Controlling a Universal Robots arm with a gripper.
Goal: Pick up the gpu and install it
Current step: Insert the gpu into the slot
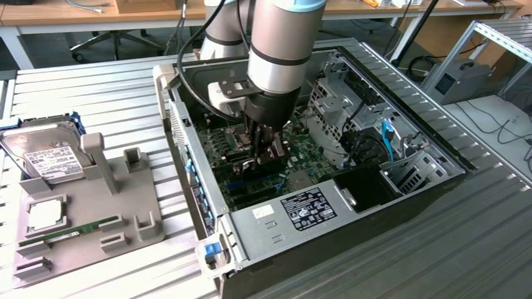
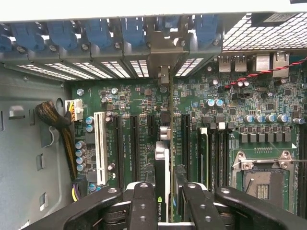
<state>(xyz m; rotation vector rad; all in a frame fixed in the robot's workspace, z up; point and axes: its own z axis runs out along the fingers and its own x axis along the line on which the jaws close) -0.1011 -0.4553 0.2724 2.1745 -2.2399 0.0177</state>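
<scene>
Found jaws clamped on the gpu (image 2: pixel 165 158), card held on edge between the fingers (image 2: pixel 144 206) and lowered inside the open computer case (image 1: pixel 432 159), directly over the motherboard (image 2: pixel 139 103) expansion slots.

Robotics lab: robot arm (image 1: pixel 278 56), slatted metal workbench (image 1: pixel 108 93)

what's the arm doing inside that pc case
The gripper is shut on the gpu, holding it on edge, down inside the open computer case over the motherboard slots. On the grey tray beside the case lie a hard drive and a memory stick.
</scene>
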